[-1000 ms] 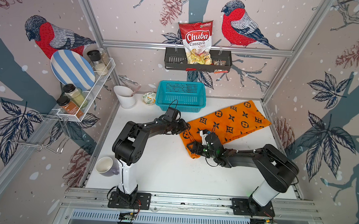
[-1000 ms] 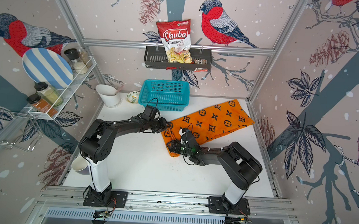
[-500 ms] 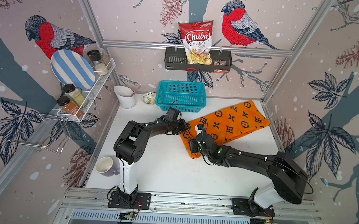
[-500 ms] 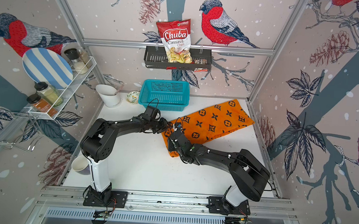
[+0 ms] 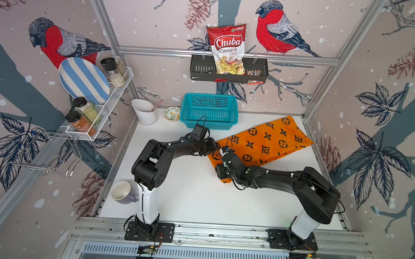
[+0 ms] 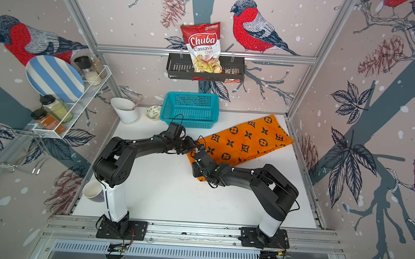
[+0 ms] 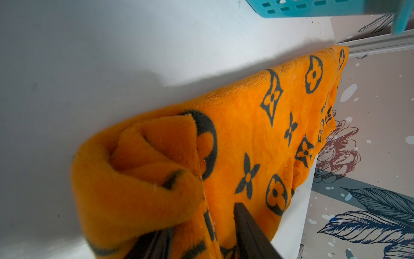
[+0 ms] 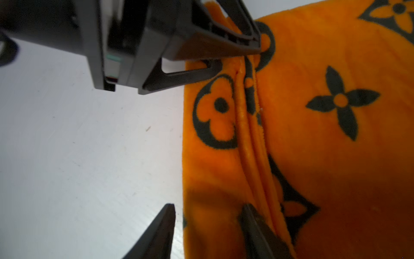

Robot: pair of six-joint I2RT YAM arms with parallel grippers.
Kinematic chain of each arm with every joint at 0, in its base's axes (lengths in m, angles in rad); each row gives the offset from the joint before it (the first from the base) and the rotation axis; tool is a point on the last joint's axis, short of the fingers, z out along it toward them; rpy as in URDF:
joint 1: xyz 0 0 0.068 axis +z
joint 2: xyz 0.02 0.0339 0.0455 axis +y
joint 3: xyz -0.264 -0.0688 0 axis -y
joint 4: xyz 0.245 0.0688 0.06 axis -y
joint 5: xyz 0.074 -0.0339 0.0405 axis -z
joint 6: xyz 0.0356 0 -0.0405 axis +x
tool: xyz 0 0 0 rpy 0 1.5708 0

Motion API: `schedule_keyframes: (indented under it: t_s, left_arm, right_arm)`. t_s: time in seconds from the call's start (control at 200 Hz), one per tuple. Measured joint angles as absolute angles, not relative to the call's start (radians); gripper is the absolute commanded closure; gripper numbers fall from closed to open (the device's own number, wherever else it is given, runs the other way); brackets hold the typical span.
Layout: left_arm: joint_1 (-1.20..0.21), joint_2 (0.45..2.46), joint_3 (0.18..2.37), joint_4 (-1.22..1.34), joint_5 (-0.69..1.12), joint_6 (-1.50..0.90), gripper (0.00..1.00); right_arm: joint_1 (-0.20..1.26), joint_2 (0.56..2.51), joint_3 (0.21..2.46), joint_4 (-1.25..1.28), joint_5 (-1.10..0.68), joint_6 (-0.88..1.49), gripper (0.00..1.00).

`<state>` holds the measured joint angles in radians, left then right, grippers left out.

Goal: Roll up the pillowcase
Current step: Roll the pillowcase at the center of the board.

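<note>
Left wrist view: the bright orange plush pillowcase [image 7: 257, 134], printed with black flowers and diamonds, has its near end turned over into a loose, partial roll. The left gripper [image 7: 201, 217] is partly open at that rolled end. One finger is half hidden behind the bulge and the other is pressed on the flat cloth.

Right wrist view agrees: the left gripper [image 8: 238, 56] has its jaws parted at the folded hem. The right gripper [image 8: 208, 206] stands with its jaws parted, straddling the same edge — one finger [image 8: 161, 224] is over bare tabletop, clear of the cloth, and the other rests on the fabric beside the seam.

In both top views the pillowcase [image 5: 265, 141] lies diagonally, right of centre, on the white table [image 5: 196, 197]. Its upper-right corner is close to the right wall, and most of its length is flat. Left gripper [image 5: 214, 147] and right gripper [image 5: 221, 172] work at its lower-left end, near each other. A teal plastic mesh basket [image 5: 210, 111] stands above and left of the cloth — near it, not touching.
</note>
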<state>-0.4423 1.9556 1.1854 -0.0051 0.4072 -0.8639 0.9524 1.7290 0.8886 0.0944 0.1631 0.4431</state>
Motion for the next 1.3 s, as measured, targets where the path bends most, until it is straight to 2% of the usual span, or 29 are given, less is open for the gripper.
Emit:
schedule_keyframes:
  t_s: [0.2, 0.33, 0.43, 0.53, 0.765, 0.89, 1.001, 1.081, 1.226, 1.301]
  left_arm:
    - [-0.442, 1.961, 1.192, -0.006, 0.408, -0.862, 0.49]
    - [-0.442, 1.966, 1.196, -0.007, 0.41, -0.856, 0.48]
    - [-0.442, 1.967, 1.197, -0.008, 0.411, -0.855, 0.47]
    - [-0.442, 1.967, 1.205, -0.014, 0.41, -0.847, 0.47]
    - [-0.443, 1.975, 1.221, -0.036, 0.408, -0.831, 0.47]
    - [-0.443, 1.977, 1.225, -0.038, 0.408, -0.831, 0.47]
    - [-0.443, 1.977, 1.225, -0.038, 0.408, -0.831, 0.48]
    - [-0.443, 1.979, 1.226, -0.038, 0.408, -0.831, 0.47]
    - [-0.443, 1.979, 1.226, -0.038, 0.408, -0.831, 0.48]
    - [-0.443, 1.979, 1.226, -0.038, 0.408, -0.831, 0.47]
  right_arm:
    - [0.977, 1.785, 0.877, 0.1, 0.231, 0.389, 0.3]
    - [1.008, 1.819, 0.881, 0.123, 0.308, 0.361, 0.31]
    - [1.011, 1.825, 0.882, 0.127, 0.328, 0.344, 0.36]
    - [1.012, 1.828, 0.885, 0.126, 0.338, 0.344, 0.28]
    - [1.012, 1.745, 0.922, 0.034, 0.331, 0.344, 0.27]
    - [1.013, 1.689, 0.949, 0.022, 0.299, 0.344, 0.31]
    - [1.019, 1.693, 0.974, 0.018, 0.245, 0.344, 0.44]
    - [1.02, 1.716, 0.987, 0.018, 0.196, 0.344, 0.49]
    - [1.02, 1.754, 0.991, 0.014, 0.137, 0.344, 0.49]
    - [1.01, 1.757, 0.984, 0.015, 0.125, 0.347, 0.46]
